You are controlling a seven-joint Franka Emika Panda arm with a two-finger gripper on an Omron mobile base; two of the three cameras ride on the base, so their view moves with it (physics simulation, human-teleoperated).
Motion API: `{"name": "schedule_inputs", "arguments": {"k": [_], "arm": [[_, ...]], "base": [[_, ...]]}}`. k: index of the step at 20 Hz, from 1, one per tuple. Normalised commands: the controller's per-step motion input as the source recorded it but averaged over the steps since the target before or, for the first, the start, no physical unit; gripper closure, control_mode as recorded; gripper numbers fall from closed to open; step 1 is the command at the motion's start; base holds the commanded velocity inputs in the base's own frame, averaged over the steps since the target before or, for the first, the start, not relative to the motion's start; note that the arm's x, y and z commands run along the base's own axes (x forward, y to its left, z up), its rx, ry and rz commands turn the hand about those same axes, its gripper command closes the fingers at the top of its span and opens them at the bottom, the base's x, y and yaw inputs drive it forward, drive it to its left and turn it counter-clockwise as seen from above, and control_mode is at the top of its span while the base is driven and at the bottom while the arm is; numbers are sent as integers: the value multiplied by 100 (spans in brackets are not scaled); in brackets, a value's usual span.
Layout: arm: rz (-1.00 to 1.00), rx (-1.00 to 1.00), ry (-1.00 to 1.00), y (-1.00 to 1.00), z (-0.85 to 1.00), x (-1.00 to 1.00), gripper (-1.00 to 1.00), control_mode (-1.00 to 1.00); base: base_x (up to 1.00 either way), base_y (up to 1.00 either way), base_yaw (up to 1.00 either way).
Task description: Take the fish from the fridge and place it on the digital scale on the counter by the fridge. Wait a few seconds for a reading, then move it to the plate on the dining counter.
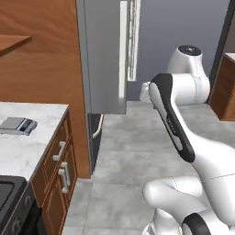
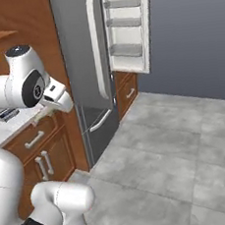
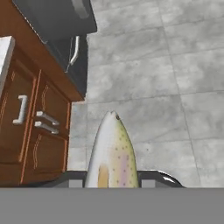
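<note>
At the far left, the digital scale (image 1: 17,125) lies flat on the bench (image 1: 27,147), its marble top bare around it, with the brown cabinets (image 1: 59,170) and their silver handles below. Nothing rests on the scale yet.

Just right of the bench stands the fridge (image 1: 103,55), its door (image 2: 127,26) swung open so the white inner shelves face the room in the right base view. The grey tiled floor (image 1: 133,151) spreads out in front of it.

Further right the white arm bends over that floor. In the hand view the fish (image 3: 113,153) sticks out from between the dark fingers of the tool (image 3: 114,178), its pointed head aimed down at the tiles; the tool looks pinched on the fish, one finger on each side of its body. The fish hangs over open floor, beside the cabinet fronts and not over the marble.

So I judge the fish is out of the fridge and this is the carry to the scale. The next move calls for swinging the hand leftwards over the bench edge, lining the fish up above the scale's metal top, lowering it flat and only then letting go.
</note>
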Motion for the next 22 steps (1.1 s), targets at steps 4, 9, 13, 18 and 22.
{"name": "schedule_inputs", "arguments": {"k": [4,9,13,18,22], "arm": [[0,0,0,0,0,0,100,100],[0,0,0,0,0,0,100,100],[0,0,0,0,0,0,100,100],[0,0,0,0,0,0,100,100],[0,0,0,0,0,0,100,100]], "base": [[-71,32,-81],[-69,30,-81],[-68,28,-80],[-57,12,-82],[-48,0,-80]]}}
